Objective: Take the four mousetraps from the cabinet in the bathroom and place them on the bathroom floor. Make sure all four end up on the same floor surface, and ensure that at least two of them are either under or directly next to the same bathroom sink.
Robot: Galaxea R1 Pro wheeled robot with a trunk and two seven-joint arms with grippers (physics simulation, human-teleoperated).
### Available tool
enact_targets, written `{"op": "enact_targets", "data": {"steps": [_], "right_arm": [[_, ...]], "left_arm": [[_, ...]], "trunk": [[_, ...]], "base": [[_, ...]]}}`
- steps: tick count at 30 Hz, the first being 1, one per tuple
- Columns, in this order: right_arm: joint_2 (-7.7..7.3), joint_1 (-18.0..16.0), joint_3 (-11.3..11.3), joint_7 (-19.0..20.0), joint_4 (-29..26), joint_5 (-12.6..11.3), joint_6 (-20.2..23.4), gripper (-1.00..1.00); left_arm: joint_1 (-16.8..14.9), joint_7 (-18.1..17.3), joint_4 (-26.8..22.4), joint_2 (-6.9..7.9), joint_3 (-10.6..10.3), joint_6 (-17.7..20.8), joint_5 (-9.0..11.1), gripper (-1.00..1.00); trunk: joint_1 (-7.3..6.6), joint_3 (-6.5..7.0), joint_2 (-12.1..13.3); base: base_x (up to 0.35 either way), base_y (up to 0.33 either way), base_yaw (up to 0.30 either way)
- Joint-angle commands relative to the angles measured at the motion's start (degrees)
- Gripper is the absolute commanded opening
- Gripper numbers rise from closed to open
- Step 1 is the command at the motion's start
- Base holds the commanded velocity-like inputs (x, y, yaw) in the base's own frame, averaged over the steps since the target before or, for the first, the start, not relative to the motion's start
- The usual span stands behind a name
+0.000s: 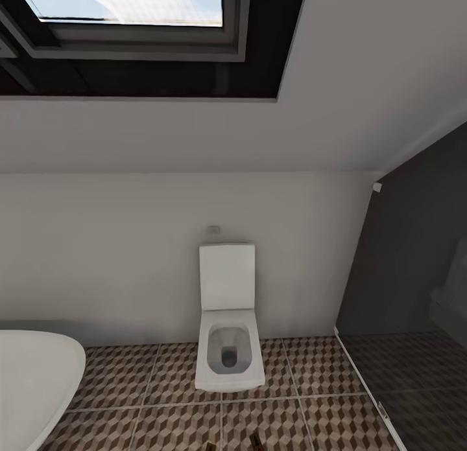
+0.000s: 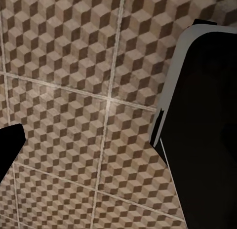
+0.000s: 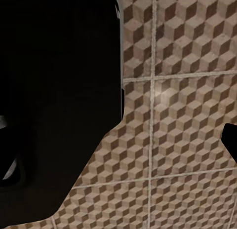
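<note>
Cube-pattern bathroom floor (image 1: 162,386) nearest, spanning 5 to 8 o'clock of head view, with two small brownish bits at the 6 o'clock edge, too cropped to identify; white bathtub (image 1: 32,386) rim at 8 o'clock. Same tiles under both wrist cameras, dark robot body (image 2: 202,130) blocking part of each; left gripper and right gripper jaw state impossible to tell, only black slivers at frame edges. Farther back: white toilet (image 1: 227,334), lid up, against pale wall (image 1: 117,256) near centre, darker grey section (image 1: 408,276) at 3–4 o'clock, skylight (image 1: 130,10) at 11–12 o'clock.
</note>
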Motion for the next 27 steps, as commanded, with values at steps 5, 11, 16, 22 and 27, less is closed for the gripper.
{"op": "enact_targets", "data": {"steps": [5,11,16,22,27], "right_arm": [[0.04,0.1,0.5,-0.2,-0.5,-0.6,0.0,1.00],[0.10,0.1,0.5,-0.2,-0.7,-0.6,0.0,1.00],[0.14,0.1,0.4,-0.2,-0.7,-0.6,0.0,1.00],[0.16,0.1,0.4,-0.2,-0.7,-0.6,0.0,1.00],[0.13,0.1,0.4,-0.2,-0.7,-0.6,0.0,1.00]], "left_arm": [[0.0,0.0,0.2,-0.04,-0.4,-0.2,0.3,1.00],[0.0,0.0,0.2,-0.04,-0.4,-0.2,0.3,1.00],[0.0,0.0,0.2,-0.04,-0.4,-0.2,0.3,1.00],[0.0,0.0,0.2,-0.04,-0.4,-0.2,0.3,1.00],[0.0,0.0,0.2,-0.04,-0.4,-0.2,0.3,1.00]], "trunk": [[0.02,0.00,0.0],[0.02,0.00,0.0],[0.02,0.00,0.0],[0.02,0.00,0.0],[0.02,0.00,0.0]], "base": [[0.000,0.000,0.000],[0.000,0.000,0.000],[0.000,0.000,0.000],[0.000,0.000,0.000],[0.000,0.000,0.000]]}}
